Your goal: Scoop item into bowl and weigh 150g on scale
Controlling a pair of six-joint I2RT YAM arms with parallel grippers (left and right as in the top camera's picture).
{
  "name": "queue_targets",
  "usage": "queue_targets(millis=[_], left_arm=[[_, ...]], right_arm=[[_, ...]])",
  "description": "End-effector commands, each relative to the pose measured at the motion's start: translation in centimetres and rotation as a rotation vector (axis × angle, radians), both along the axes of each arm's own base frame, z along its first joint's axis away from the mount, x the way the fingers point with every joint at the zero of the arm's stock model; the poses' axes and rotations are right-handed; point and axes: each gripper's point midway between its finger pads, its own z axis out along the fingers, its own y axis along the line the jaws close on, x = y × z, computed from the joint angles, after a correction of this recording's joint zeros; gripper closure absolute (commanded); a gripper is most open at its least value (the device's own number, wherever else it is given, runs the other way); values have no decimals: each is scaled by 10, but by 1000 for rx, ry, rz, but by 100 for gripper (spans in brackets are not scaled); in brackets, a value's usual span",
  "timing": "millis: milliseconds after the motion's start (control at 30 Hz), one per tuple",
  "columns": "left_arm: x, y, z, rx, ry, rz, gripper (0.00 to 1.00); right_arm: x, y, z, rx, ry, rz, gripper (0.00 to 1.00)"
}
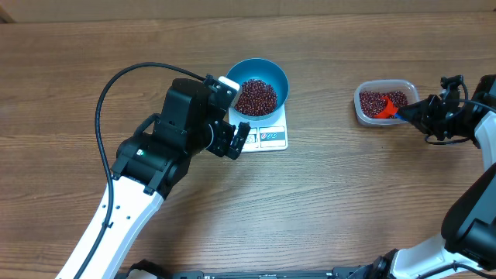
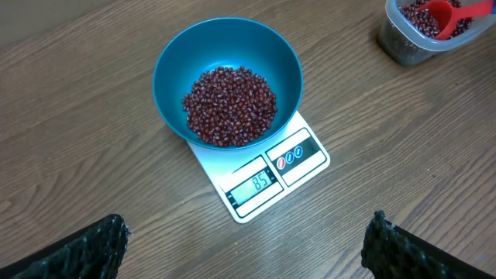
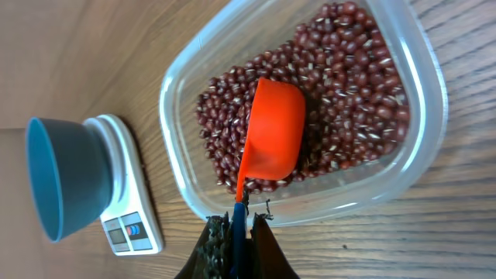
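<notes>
We see a brown wood-grain table (image 1: 325, 201), its grain running left to right. Along its far edge lies a paler tan strip (image 1: 256, 6). The light falls soft and even.

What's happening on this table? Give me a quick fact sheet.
bowl: blue, on the scale, part full of beans
display: seems to read 85
tub: clear, holds more beans, stands apart from the scale
scoop: orange, lying in the tub's beans
right gripper: shut on the scoop's handle
left gripper: open, empty, near the scale
</notes>
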Motion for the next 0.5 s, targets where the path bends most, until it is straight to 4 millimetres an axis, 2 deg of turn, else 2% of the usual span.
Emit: queue_targets(millis=[0, 333, 467], left_arm=[[0, 0, -4, 10, 6, -12, 0], [0, 0, -4, 10, 6, -12, 0], [0, 0, -4, 10, 6, -12, 0]], right_arm=[[1, 4, 8, 85, -45, 5, 96], [-5, -6, 25, 182, -125, 3, 96], [-8, -10, 26, 199, -122, -11, 96]])
